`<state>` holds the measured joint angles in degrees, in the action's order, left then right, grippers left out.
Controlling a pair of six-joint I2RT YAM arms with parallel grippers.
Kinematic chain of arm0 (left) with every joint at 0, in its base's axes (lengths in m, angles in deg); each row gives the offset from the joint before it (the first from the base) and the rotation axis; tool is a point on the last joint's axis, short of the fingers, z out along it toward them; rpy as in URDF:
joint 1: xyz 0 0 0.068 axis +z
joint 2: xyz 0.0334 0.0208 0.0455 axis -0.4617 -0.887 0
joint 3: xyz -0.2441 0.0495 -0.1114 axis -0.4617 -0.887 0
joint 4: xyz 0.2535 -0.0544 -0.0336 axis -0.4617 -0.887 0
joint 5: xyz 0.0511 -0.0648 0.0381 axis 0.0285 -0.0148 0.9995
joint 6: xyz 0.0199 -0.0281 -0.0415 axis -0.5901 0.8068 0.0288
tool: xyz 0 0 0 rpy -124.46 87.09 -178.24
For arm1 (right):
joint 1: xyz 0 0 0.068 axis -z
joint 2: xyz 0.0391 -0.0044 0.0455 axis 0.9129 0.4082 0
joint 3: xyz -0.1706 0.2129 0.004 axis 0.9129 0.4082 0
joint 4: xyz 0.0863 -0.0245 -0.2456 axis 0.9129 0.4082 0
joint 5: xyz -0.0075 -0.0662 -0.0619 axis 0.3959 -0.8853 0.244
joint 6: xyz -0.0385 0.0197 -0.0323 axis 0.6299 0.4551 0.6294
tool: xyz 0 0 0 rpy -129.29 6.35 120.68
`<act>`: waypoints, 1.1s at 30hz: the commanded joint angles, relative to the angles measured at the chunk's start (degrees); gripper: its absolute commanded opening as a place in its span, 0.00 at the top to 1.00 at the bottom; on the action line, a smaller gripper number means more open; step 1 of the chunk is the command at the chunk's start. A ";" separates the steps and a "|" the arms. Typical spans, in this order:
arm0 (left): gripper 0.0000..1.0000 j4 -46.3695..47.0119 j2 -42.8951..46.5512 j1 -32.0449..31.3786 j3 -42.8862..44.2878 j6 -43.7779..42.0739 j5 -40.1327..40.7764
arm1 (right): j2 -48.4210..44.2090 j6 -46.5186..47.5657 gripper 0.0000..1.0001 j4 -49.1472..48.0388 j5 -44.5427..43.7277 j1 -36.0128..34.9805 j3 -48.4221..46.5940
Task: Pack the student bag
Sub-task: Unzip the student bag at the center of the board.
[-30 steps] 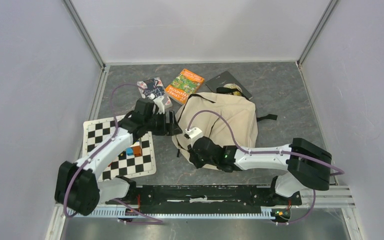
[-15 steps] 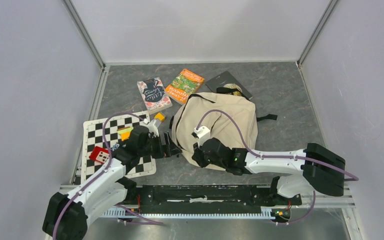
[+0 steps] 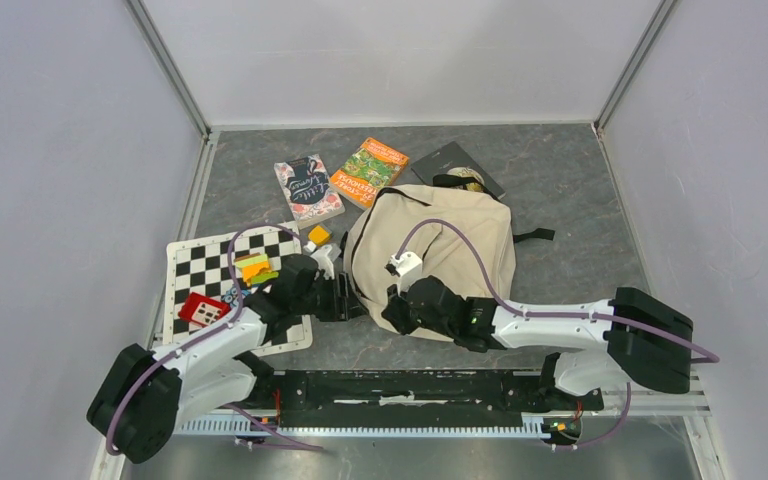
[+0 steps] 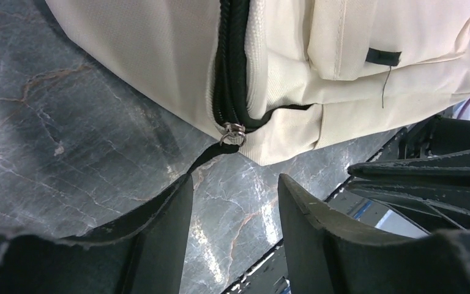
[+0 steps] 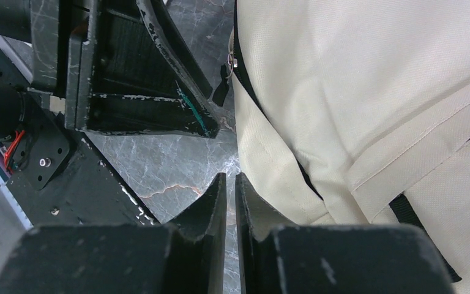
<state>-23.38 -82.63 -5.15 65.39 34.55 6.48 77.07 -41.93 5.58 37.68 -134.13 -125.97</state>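
The bag (image 3: 450, 255) lay flat on the bench (image 3: 570, 200), a little right of the middle, with its near-left corner turned toward both arms. I had my left hand (image 4: 234, 181) low over the bench at that corner. Its fingers stood apart with nothing between them, and only bare stone showed in the gap. Just ahead of the fingertips, with its black tab reaching one of them, the metal zipper pull (image 4: 233, 130) hung at the end of the black zipper on the bag's edge.

My right hand (image 5: 231, 179) sat close against the bag's near edge, facing the left hand. Its fingers were drawn almost together, leaving a thin slit with nothing in it. I could not tell whether one finger brushed the fabric.

Left of the bag lay a checkered mat (image 3: 200, 265) with a few small coloured pieces on it. Beyond the bag were two books (image 3: 308, 190) side by side, and a dark notebook (image 3: 455, 160) partly hidden by the bag's far end.
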 commanded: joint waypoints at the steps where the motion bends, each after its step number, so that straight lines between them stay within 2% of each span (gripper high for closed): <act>1: 0.42 6.08 -1.20 -0.75 0.80 -3.66 2.61 | -1.73 -0.70 0.86 -2.92 0.37 0.12 0.59; 7: 0.41 11.46 -3.44 -1.87 0.08 -5.11 1.16 | -1.04 -0.53 0.86 -3.02 1.06 0.11 0.41; 12: 0.42 12.22 -4.04 -2.92 0.90 -6.39 2.14 | -1.09 -0.34 0.87 -2.95 1.32 0.11 0.74; 19: 0.40 8.82 -5.06 -4.02 1.22 -7.67 9.46 | -1.24 -0.16 0.87 -3.09 1.53 0.11 1.36; 22: 0.36 9.33 -5.01 -4.01 0.96 -7.50 10.52 | -1.24 -0.17 0.87 -3.44 1.88 0.11 1.54; 30: 0.29 17.89 -3.42 -4.03 -1.36 -6.30 4.29 | -1.08 0.05 0.87 -3.67 2.20 0.11 1.72; 33: 0.30 18.82 -3.24 -4.01 -1.69 -6.22 2.56 | -1.01 0.00 0.87 -3.81 2.57 0.12 1.73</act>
<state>-10.26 -87.00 -8.97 64.29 29.42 12.25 76.83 -42.17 4.37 39.51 -134.13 -124.70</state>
